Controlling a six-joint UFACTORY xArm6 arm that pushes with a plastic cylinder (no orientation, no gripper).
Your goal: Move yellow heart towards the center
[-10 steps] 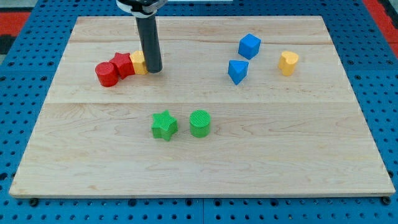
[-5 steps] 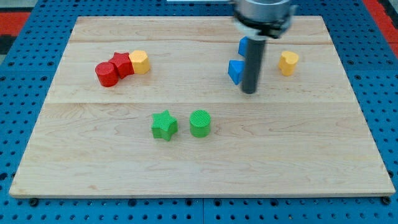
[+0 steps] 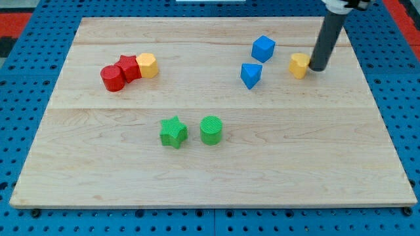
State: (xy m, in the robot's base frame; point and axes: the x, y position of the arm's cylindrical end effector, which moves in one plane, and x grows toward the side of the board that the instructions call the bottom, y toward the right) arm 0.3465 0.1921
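The yellow heart (image 3: 300, 65) lies at the view's upper right of the wooden board (image 3: 210, 164). My tip (image 3: 317, 67) stands right against the heart's right side, touching or nearly touching it. The dark rod rises from there toward the view's top right. Two blue blocks lie to the heart's left: a blue cube (image 3: 263, 48) and a blue pointed block (image 3: 251, 75).
A red cylinder (image 3: 112, 78), a red star (image 3: 128, 68) and a yellow hexagon block (image 3: 147, 65) sit in a touching row at the view's upper left. A green star (image 3: 173, 132) and a green cylinder (image 3: 211, 130) lie below the centre.
My rod has swept from beside the yellow hexagon block at the left, past the blue blocks, to the yellow heart's right side. The heart has moved slightly to the left; no other block has visibly moved.
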